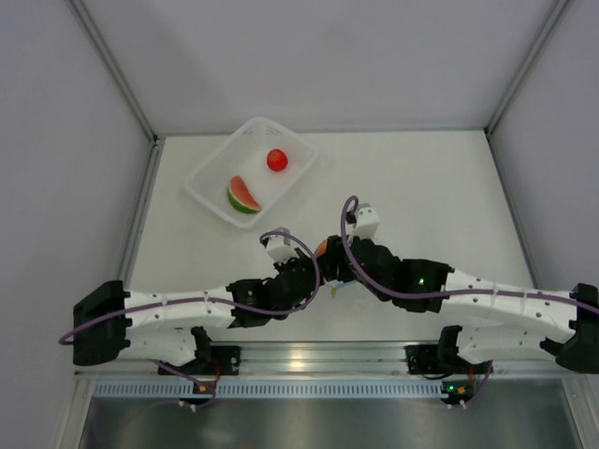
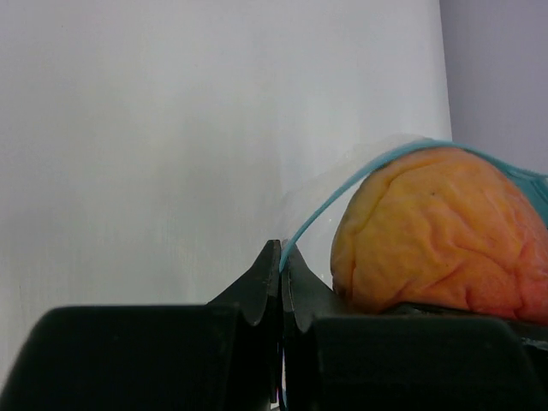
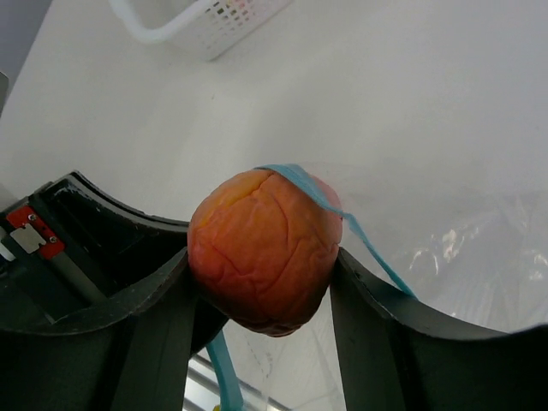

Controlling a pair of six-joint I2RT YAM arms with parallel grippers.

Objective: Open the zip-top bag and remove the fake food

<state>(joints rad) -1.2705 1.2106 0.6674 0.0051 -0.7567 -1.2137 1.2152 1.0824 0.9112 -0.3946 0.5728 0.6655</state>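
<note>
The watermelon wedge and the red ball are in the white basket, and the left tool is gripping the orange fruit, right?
Not quite. The right tool grips the wrinkled orange-peach plastic fruit, as the right wrist view shows. The red-and-green watermelon wedge and round red ball do sit in the white plastic basket.

A white basket (image 1: 220,150) sits on the surface (image 1: 440,187). Inside it lie 2 toys: a watermelon wedge (image 1: 243,196) at its near side and a red ball (image 1: 277,160) toward its far right. Just near of the basket, the left gripper (image 1: 301,267) and right gripper (image 1: 335,254) meet, with an orange-peach fruit (image 1: 322,248) showing between them. A thin light-blue edge of the zip-top bag (image 1: 346,286) peeks out farther from the basket.
</note>
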